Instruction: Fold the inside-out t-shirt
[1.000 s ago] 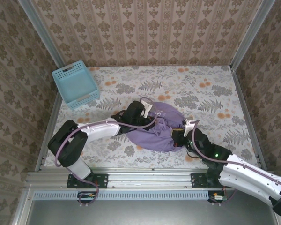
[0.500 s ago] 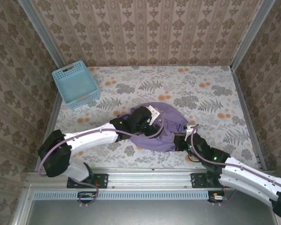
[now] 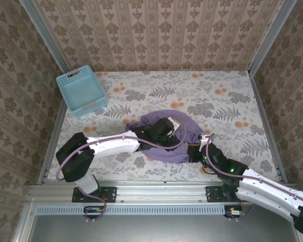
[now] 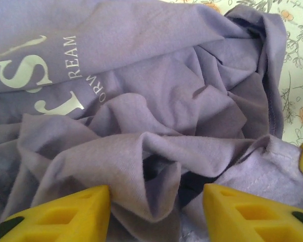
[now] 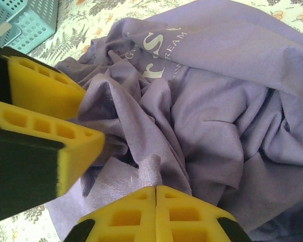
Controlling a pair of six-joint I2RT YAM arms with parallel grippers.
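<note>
Left wrist: left gripper reopened, shifted rightward, jaws astride crumpled lavender cloth t-shirt; right gripper clamps its edge; regrasp pending.

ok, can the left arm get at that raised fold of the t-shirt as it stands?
Probably yes: the left fingers stand open either side of that fold in the t-shirt, nothing blocking.
</note>
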